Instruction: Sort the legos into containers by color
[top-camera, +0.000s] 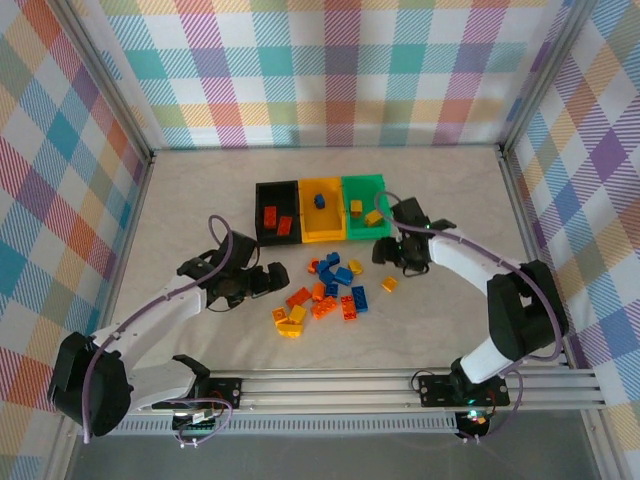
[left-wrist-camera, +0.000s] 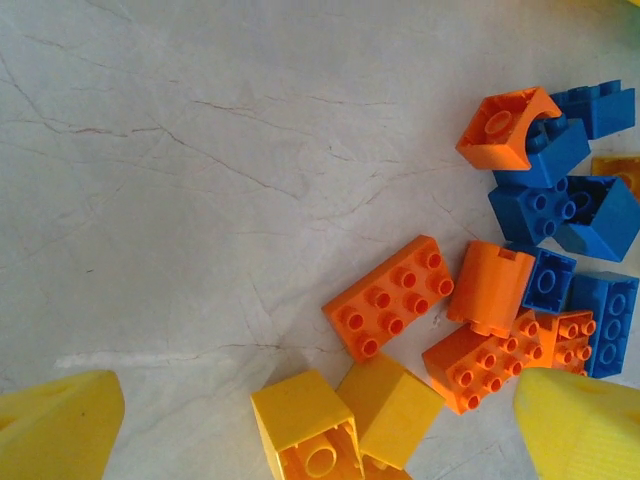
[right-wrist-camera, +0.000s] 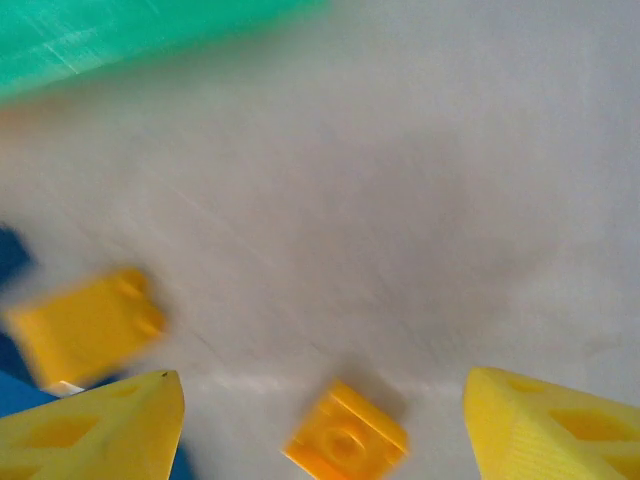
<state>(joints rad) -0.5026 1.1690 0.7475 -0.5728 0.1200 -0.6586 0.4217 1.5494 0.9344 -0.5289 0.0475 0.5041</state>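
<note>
The right end effector (right-wrist-camera: 322, 385) hangs just on the near side of the green bin (right-wrist-camera: 130, 40), fingers spread wide and empty. A small yellow brick (right-wrist-camera: 345, 440) lies flat on the table (right-wrist-camera: 420, 200) between the two fingers, away from the green bin. It looks roughly square and turned cornerwise to them, though the view is blurred. A second yellow brick (right-wrist-camera: 90, 325) sits off to one side. The left end effector (left-wrist-camera: 318, 385), also wide and empty, hovers over the loose legos (left-wrist-camera: 545, 200) farther from the green bin, a long orange brick (left-wrist-camera: 390, 297) lying diagonally ahead. The right arm seems nearer, needing mostly a straight drop.
</note>
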